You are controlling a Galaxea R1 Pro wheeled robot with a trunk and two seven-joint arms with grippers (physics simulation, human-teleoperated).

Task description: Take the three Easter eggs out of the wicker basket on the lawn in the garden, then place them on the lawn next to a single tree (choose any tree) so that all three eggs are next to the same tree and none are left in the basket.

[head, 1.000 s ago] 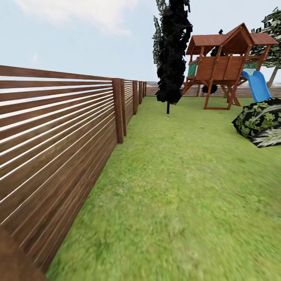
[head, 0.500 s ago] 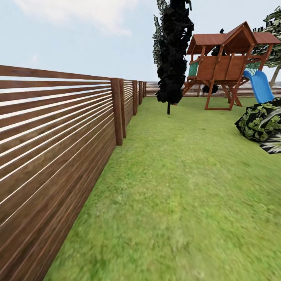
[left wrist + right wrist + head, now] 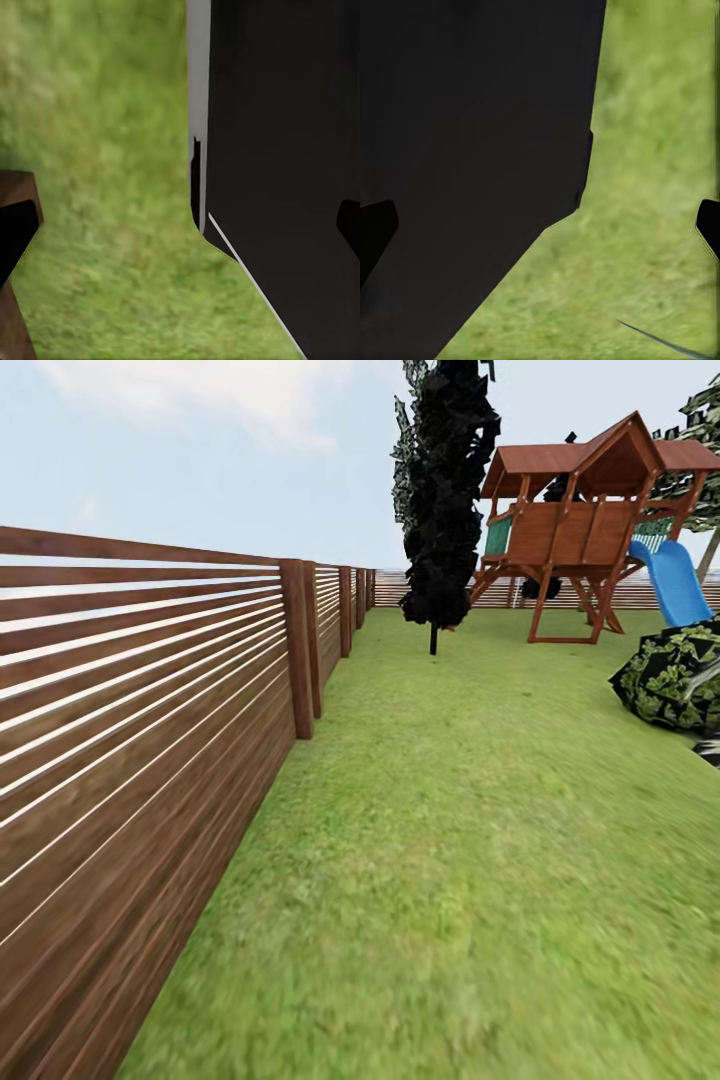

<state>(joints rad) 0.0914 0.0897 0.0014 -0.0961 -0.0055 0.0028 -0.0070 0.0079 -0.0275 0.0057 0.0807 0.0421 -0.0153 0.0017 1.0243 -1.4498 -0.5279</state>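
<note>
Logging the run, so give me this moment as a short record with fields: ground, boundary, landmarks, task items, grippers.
ground: lawn, mottled green grass, stretching ahead
boundary: slatted wooden fence along the left side, and a farther fence run behind the play set
landmarks: narrow near-black cypress ahead; wooden play set with blue slide; dark-green bush at the right edge
task items: no eggs or basket visible
grippers: left gripper and right gripper both open, fingertips at the picture edges, nothing held
</note>
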